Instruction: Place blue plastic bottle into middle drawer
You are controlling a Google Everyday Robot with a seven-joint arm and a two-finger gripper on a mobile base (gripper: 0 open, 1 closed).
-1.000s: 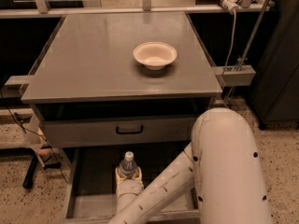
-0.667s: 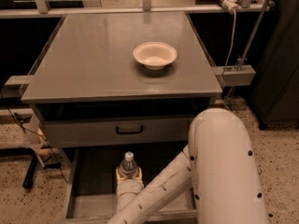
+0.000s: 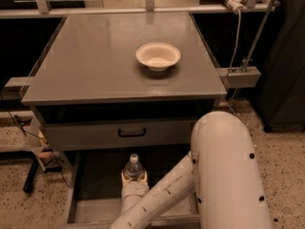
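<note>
The blue plastic bottle (image 3: 134,165) stands upright over the floor of the open middle drawer (image 3: 90,209), low in the view; only its white cap and clear shoulders show. My gripper (image 3: 134,177) reaches in from the lower right and wraps the bottle just below its shoulders, shut on it. The white arm hides the bottle's lower body and the drawer's right half. I cannot tell whether the bottle's base touches the drawer floor.
A shallow cream bowl (image 3: 158,56) sits on the grey cabinet top (image 3: 95,66). Under the top is a closed drawer front with a small black handle (image 3: 132,132). Cables and a black leg lie at the left (image 3: 31,175). A metal post stands at the right (image 3: 243,70).
The arm's big white link has shifted slightly left. The bottle and gripper have shifted slightly right over the drawer.
</note>
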